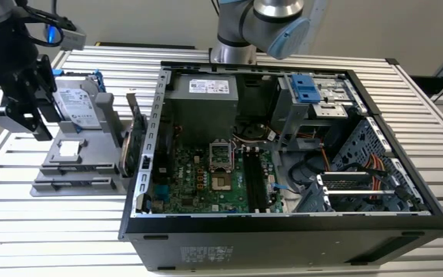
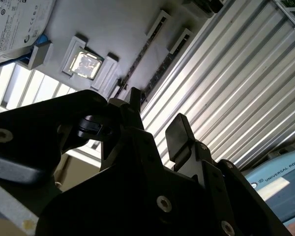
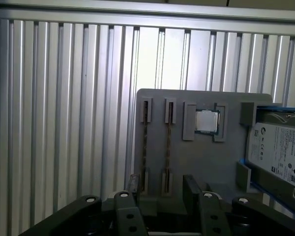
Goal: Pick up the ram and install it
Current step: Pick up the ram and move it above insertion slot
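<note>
Two thin ram sticks stand on edge in the slots of a grey holder [image 3: 206,162]; I see them edge-on as one narrow strip [image 3: 145,142] and another [image 3: 168,142] beside it. One of these sticks also appears as a dark line [image 2: 140,56] in the second wrist view. My gripper [image 3: 162,189] hovers above the holder's end with its fingers [image 3: 132,186] open and nothing between them. In the exterior view the gripper [image 1: 29,118] hangs over the holder at that view's left. The motherboard's long black slots [image 1: 256,182] lie inside the open computer case [image 1: 283,231].
On the holder sit a silver hard drive [image 1: 79,104] with blue handles and a processor chip [image 3: 206,121]. A green expansion card [image 1: 133,147] stands between holder and case. Everything rests on a ribbed metal table [image 1: 52,231].
</note>
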Controlling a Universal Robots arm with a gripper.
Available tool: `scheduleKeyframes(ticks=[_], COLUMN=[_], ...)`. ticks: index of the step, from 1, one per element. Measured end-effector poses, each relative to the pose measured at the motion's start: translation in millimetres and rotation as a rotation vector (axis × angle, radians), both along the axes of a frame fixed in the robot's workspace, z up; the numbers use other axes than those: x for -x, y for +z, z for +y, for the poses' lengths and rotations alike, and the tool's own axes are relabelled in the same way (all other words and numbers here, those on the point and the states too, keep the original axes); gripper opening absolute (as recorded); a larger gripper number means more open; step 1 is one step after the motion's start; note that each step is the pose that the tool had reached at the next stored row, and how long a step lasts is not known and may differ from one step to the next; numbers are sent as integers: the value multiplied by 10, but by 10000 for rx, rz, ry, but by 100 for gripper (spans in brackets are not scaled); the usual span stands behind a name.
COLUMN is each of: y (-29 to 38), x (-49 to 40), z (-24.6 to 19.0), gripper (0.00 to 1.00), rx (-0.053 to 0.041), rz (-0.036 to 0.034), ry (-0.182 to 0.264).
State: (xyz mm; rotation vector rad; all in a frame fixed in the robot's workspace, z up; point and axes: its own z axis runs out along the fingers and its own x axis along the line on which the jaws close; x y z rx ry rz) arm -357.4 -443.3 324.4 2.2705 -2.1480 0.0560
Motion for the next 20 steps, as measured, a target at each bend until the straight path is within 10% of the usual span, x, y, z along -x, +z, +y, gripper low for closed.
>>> scheduleKeyframes(ticks=[20], y=[-68], x=[0], z=[0], gripper=[100], rx=[60], rz=[0], ry=[0])
